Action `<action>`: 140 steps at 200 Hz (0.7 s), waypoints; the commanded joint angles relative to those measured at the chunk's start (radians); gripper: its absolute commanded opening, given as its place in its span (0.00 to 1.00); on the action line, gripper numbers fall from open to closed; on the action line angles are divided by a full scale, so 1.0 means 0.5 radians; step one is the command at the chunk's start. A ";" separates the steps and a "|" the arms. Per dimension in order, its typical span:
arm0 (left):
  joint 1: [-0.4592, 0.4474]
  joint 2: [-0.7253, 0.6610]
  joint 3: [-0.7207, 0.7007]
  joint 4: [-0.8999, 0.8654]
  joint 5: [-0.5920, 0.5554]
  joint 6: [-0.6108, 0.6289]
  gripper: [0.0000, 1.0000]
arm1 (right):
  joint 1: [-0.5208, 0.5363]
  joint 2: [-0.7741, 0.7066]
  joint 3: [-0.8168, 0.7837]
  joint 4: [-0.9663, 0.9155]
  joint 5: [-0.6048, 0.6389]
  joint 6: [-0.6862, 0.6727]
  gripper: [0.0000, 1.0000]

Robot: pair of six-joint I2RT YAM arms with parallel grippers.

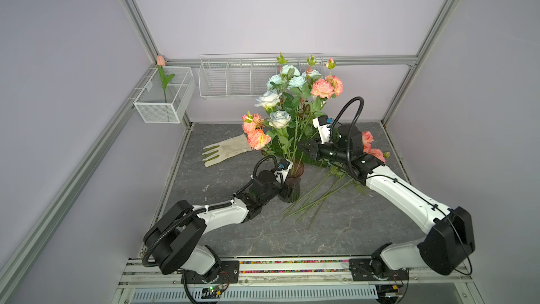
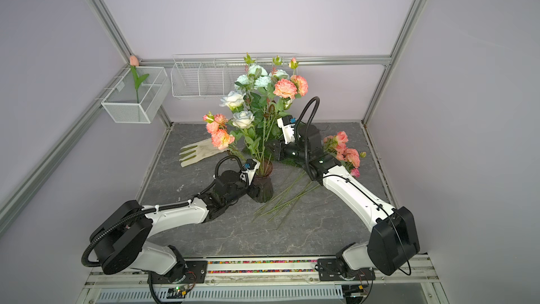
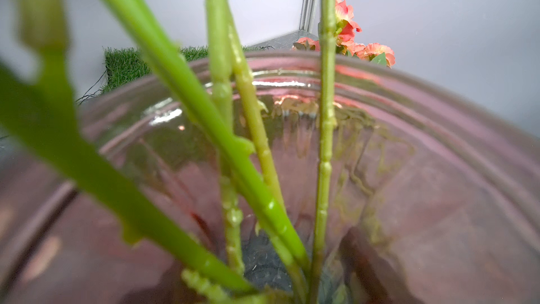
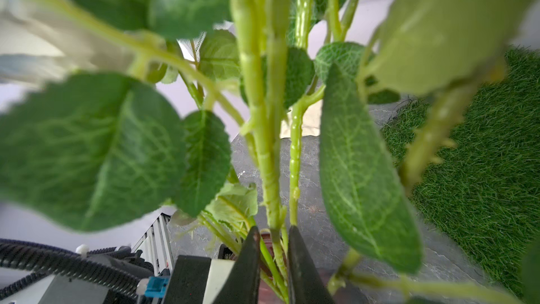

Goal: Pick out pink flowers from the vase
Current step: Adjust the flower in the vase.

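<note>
The dark ribbed vase (image 1: 293, 184) stands mid-table with my left gripper (image 1: 285, 190) shut on its lower body. The left wrist view looks over its rim (image 3: 409, 89) at several green stems. Pink flowers in it show as a peach pair at the upper right (image 1: 324, 86) and a cluster low on the left (image 1: 254, 133), among white and pale blue roses (image 1: 279, 118). More pink flowers (image 1: 372, 149) lie on the table to the right, behind my right arm. My right gripper (image 4: 273, 235) reaches into the bouquet above the vase, its fingers closed narrowly on green stems; I cannot tell which bloom they carry.
A beige glove (image 1: 225, 150) lies left of the vase. A green grass mat (image 4: 482, 156) lies behind it. Bare stems (image 1: 315, 197) fan across the table right of the vase. A mesh basket (image 1: 163, 95) with a peach tulip and a wire rack (image 1: 233, 80) hang on the walls.
</note>
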 commanded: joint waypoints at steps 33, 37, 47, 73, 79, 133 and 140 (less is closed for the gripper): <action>0.009 0.065 -0.086 -0.375 -0.059 0.059 0.00 | 0.001 0.020 0.035 0.190 -0.024 0.085 0.23; 0.009 0.066 -0.086 -0.375 -0.057 0.058 0.00 | 0.001 0.025 0.036 0.198 -0.025 0.094 0.23; 0.009 0.074 -0.084 -0.370 -0.055 0.058 0.00 | 0.001 0.031 0.036 0.229 -0.029 0.109 0.23; 0.009 0.076 -0.083 -0.375 -0.056 0.056 0.00 | -0.002 0.041 0.045 0.249 -0.011 0.115 0.18; 0.009 0.071 -0.085 -0.373 -0.057 0.055 0.00 | -0.002 0.037 0.040 0.249 -0.009 0.107 0.17; 0.009 0.073 -0.085 -0.371 -0.054 0.058 0.00 | -0.006 0.026 0.049 0.279 0.000 0.088 0.08; 0.009 0.073 -0.086 -0.369 -0.055 0.057 0.00 | -0.006 0.031 0.054 0.279 -0.010 0.087 0.09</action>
